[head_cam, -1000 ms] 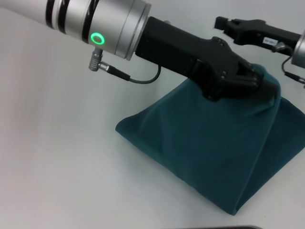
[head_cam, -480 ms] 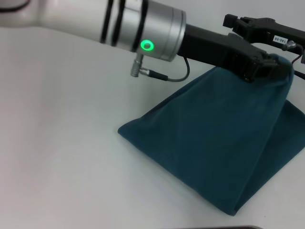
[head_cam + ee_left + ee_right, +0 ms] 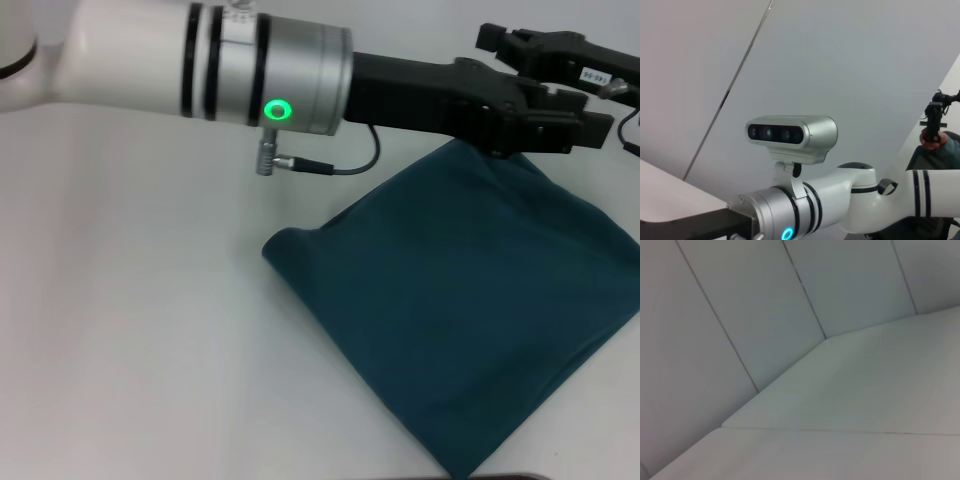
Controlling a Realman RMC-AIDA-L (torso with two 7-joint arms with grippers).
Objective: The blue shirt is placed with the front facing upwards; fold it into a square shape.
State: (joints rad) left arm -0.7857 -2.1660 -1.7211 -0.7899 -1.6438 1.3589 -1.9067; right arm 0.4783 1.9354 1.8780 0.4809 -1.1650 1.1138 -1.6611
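The dark teal-blue cotton shirt (image 3: pixel 460 310), plain side up, lies folded on the white table (image 3: pixel 130 330), just below the left gripper (image 3: pixel 560 130). Whether its jaws hold the far fold, I cannot tell; likewise the right gripper (image 3: pixel 500 38) beyond.

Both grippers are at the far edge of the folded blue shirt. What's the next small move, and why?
Probably draw the left gripper up and away: the blue shirt lies flat on the table, roughly square. The right gripper sits just beyond it.
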